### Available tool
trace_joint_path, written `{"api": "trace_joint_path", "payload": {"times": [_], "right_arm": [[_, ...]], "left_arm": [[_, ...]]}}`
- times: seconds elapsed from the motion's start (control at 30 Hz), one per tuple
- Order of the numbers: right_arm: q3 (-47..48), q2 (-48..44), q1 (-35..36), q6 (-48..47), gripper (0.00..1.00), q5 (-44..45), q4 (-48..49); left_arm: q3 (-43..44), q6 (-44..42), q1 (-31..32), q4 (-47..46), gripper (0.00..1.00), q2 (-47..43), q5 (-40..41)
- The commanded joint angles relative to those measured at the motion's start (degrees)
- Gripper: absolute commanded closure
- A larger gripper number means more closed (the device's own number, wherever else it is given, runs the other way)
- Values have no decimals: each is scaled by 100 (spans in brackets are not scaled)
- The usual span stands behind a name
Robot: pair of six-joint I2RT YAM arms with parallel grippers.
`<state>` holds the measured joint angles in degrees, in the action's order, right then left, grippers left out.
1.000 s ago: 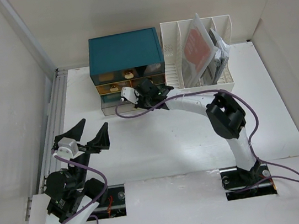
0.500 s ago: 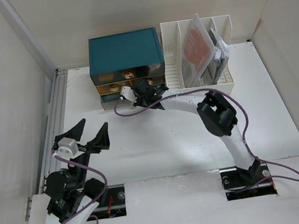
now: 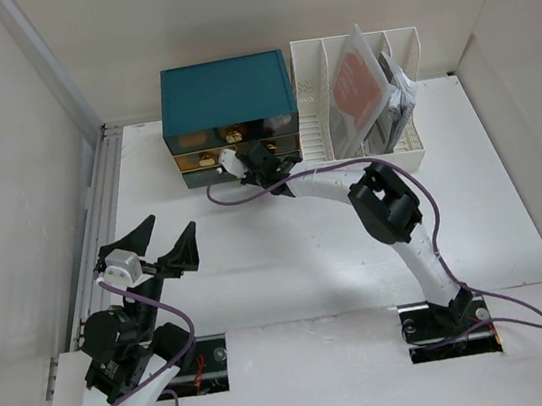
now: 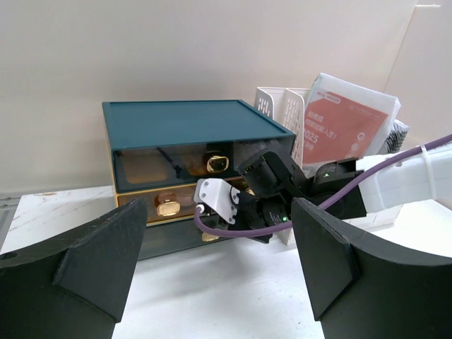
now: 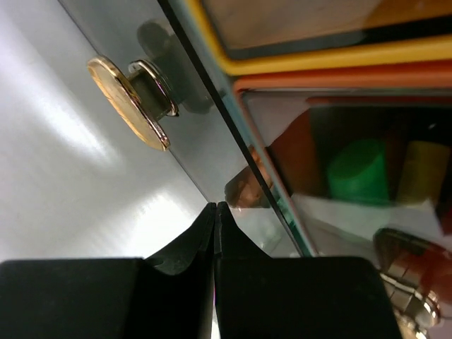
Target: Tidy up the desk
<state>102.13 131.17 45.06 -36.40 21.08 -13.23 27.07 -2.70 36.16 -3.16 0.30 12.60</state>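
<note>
Right gripper: jaws fully closed, nothing between them. The tips are up against a glossy drawer front of the teal drawer box, just below and right of a gold knob. The knob is not gripped. Green and yellow items show through the clear panel beside the tips (can't tell what they are).

Key relation: the box sits at the far edge of the surface, touching or just beside the white file rack on its right. Drawer fronts face the arms. The box lies at a slant to the right jaws, and the drawers slide near-to-far, across the way that arm reaches in from the right. The right arm is far nearer and already at the box. My read is a closed-tip push to seat a drawer. From above the lowest drawer looks about flush, though I can't tell for sure.

Left gripper: jaws wide apart, holding nothing and touching nothing. It hovers over the near-left part of the surface, well apart from the box and pointed toward it.

Risk: the tips could slide off the slick front if the push goes off-axis.
</note>
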Motion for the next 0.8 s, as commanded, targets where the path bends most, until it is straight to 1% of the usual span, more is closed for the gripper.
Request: {"api": "trace_joint_path", "payload": {"times": [0.0, 0.2, 0.27, 0.3, 0.33, 0.37, 0.4, 0.43, 0.47, 0.5, 0.53, 0.57, 0.6, 0.63, 0.67, 0.7, 0.73, 0.77], "right_arm": [[334, 66, -102, -51, 97, 397, 558], [281, 119, -155, -104, 97, 599, 787], [116, 57, -155, -104, 97, 459, 787], [10, -160, -155, -104, 97, 336, 787], [-139, -310, -155, -104, 97, -39, 787], [-297, -486, -103, -104, 97, -356, 570], [-603, -914, -102, -252, 97, -768, 341], [-693, -1127, -42, -392, 96, -2008, -26], [-694, -1329, -41, -594, 85, -2777, -509], [-624, -1505, -41, -866, 76, -3542, -1662], [-572, -1812, -41, -1399, 67, -4237, -2196], [-571, -1971, -41, -1587, 58, -5184, -2619], [-449, -2112, -41, -1685, 43, -5489, -3180], [-387, -2340, -41, -1738, 38, -5666, -3385], [-326, -2446, -41, -1686, 30, -5755, -3509], [-273, -2561, -41, -1555, 14, -5756, -3571], [-324, -2701, -41, -1093, 0, -5669, -3346], [-447, -3077, -93, -740, 0, -5511, -3030]], "left_arm": [[53, -20, -4, -247, 20, -126, -56], [53, -20, -4, -247, 20, -126, -4], [53, -20, -4, -247, 20, -126, -3], [53, -20, -4, -247, 20, -126, -3], [53, -20, -4, -247, 20, -126, -3], [53, -20, -4, -247, 20, -126, -3], [53, -20, -4, -247, 20, -126, -3], [53, -20, -4, -247, 20, -126, -3], [53, -20, -4, -247, 20, -126, -3], [53, -20, -4, -247, 20, -126, -3], [53, -20, -4, -247, 20, -126, -3], [53, -20, -4, -247, 20, -74, -55], [53, -20, -4, -247, 20, -73, -56], [53, 32, -4, -299, 19, -73, -56], [53, 33, -4, -299, 17, -73, -56], [53, 33, -4, -299, 11, -13, 5], [53, 102, -4, -299, 7, -12, 6], [53, 173, -4, -299, 3, -12, 162]]}}
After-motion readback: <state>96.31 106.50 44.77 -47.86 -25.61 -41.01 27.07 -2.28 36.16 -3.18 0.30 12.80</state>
